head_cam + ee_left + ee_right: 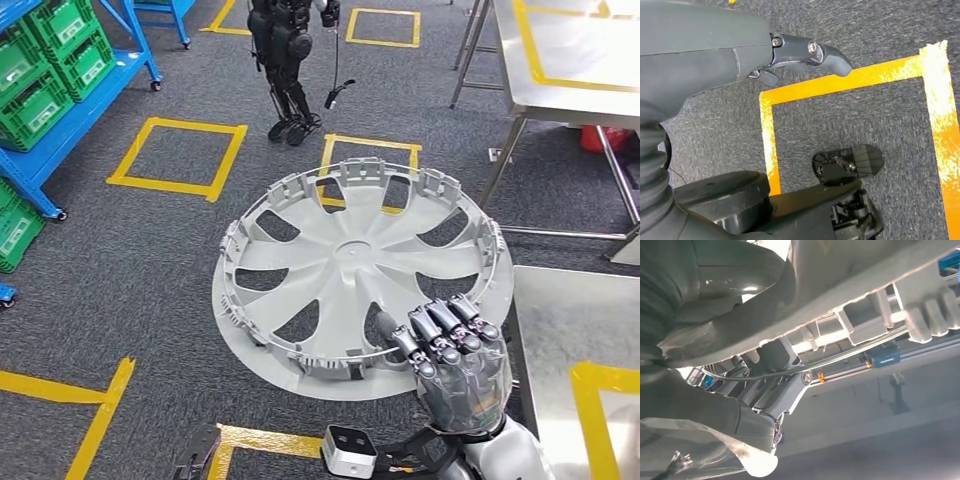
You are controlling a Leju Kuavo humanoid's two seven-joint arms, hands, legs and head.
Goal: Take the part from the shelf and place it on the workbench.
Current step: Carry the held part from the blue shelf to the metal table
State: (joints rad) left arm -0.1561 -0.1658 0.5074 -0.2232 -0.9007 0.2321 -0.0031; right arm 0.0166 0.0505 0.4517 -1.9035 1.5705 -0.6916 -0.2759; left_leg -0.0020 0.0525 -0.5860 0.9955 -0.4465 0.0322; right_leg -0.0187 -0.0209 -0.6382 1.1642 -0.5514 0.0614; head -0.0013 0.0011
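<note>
The part is a large grey plastic wheel cover (355,265) with spokes and a clip-lined rim. My right hand (453,350) grips it by its near right rim, fingers curled over the edge. It is held nearly flat above the carpet, its right edge reaching the corner of the steel workbench (562,320). The right wrist view looks up along the cover's rim (866,315) and wire ring, with my right hand (715,405) pressed against it. My left hand (753,55) hangs over the floor holding nothing, with one finger bent downward at the tip.
A blue shelf (72,125) with green crates (56,45) stands at the far left. Another humanoid robot (287,60) stands ahead on the carpet. A second steel table (573,60) is at the back right. Yellow tape squares (177,155) mark the floor.
</note>
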